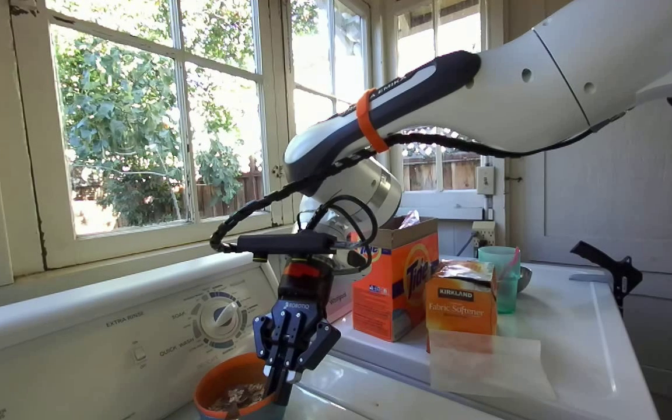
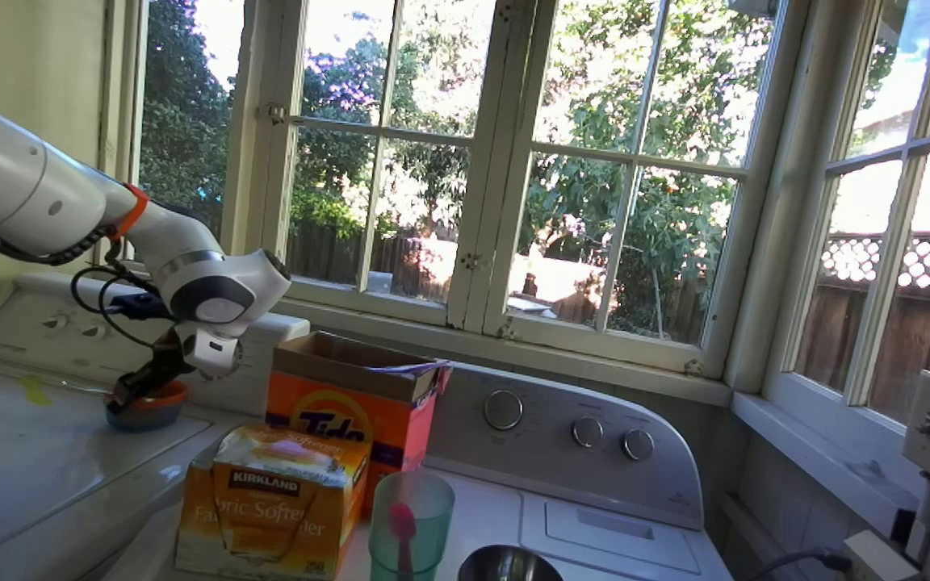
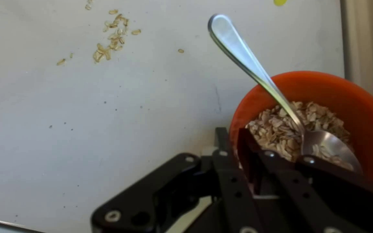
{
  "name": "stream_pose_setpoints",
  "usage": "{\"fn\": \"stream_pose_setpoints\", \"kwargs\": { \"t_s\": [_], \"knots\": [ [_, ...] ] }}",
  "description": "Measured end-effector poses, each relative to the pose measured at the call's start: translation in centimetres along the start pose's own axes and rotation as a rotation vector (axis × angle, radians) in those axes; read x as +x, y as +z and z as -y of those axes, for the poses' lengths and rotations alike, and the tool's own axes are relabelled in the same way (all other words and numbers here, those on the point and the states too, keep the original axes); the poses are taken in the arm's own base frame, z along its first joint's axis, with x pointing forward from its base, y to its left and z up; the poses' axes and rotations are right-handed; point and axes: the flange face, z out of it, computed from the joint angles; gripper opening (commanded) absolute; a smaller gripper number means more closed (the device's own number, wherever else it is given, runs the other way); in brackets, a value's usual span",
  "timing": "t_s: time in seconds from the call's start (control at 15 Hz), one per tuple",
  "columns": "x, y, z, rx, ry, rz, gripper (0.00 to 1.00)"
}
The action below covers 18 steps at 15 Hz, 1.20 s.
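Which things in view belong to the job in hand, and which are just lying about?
Job in hand, apparently:
bowl, its rim between the fingers
oat-like flakes and metal spoon in it

Lying about:
Tide box
fabric softener box
green cup
scattered grains

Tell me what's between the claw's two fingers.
The rim of the orange bowl: the wrist view shows one finger inside it, the other outside.
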Motion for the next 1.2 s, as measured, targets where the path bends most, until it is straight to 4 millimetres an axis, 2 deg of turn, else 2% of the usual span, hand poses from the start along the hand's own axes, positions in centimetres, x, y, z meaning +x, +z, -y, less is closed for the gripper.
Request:
{"fn": "stream_pose_setpoints", "kwargs": {
  "t_s": [0.2, 0.47, 0.67, 0.93, 1.07, 1.2],
  "knots": [
    [-0.9, -0.2, -0.4, -0.017, -0.019, -0.017, 0.70],
    [-3.8, -2.3, -0.9, -0.041, -0.128, -0.081, 0.98],
    [-7.4, -4.2, -2.2, -0.129, -0.221, -0.123, 1.00],
    [-12.7, -6.3, -5.2, -0.305, -0.332, -0.160, 1.00],
    [-14.5, -6.8, -6.9, -0.389, -0.390, -0.184, 1.00],
    [-15.4, -6.8, -8.6, -0.460, -0.459, -0.212, 1.00]
  ]
}}
